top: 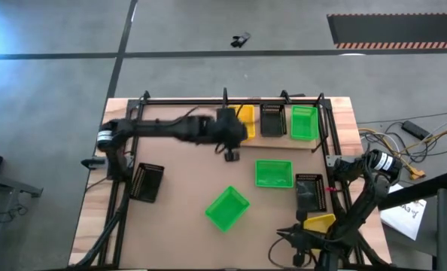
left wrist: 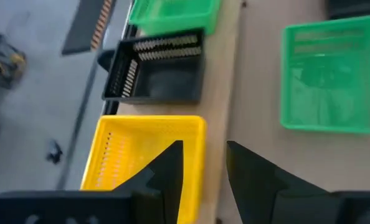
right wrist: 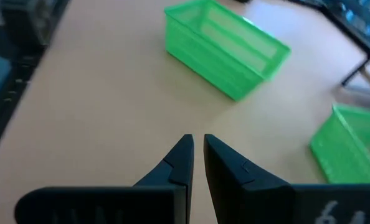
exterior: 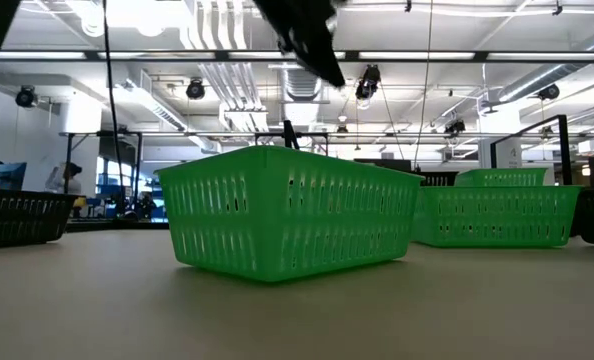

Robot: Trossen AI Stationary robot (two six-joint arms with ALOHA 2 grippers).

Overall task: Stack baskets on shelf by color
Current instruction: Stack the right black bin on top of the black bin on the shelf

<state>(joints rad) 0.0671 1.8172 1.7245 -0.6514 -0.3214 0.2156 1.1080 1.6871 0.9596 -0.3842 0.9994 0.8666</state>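
From above, the pale wooden shelf (top: 336,124) was seen along the far edge of the table, framed by thin black posts. Three slotted plastic baskets were lined up on it: a yellow basket (top: 245,120), a black basket (top: 272,120) and a green basket (top: 304,123). The left gripper (top: 231,147) was held out over the near edge of the shelf beside the yellow basket, partly covering it. On the browner tabletop (top: 178,203) a second green basket (top: 273,174) and a tilted green basket (top: 227,208) were found, with a black basket at the left (top: 147,183), another black basket at the right (top: 308,190) and a yellow basket near the right arm (top: 319,222). The right gripper (top: 287,238) was kept low at the table's near edge.

At table height, the ribbed wall of the tilted green basket (exterior: 287,225) filled the middle, with another green basket (exterior: 497,213) behind it.

In the left wrist view, the dark fingers (left wrist: 172,171) were parted and nothing was held between them; the yellow basket (left wrist: 144,158), the black one (left wrist: 157,68) and a green one (left wrist: 172,12) were shown in a row.

In the right wrist view, the fingers (right wrist: 185,162) were nearly closed on nothing above bare smooth wood, with the tilted green basket (right wrist: 225,46) ahead.
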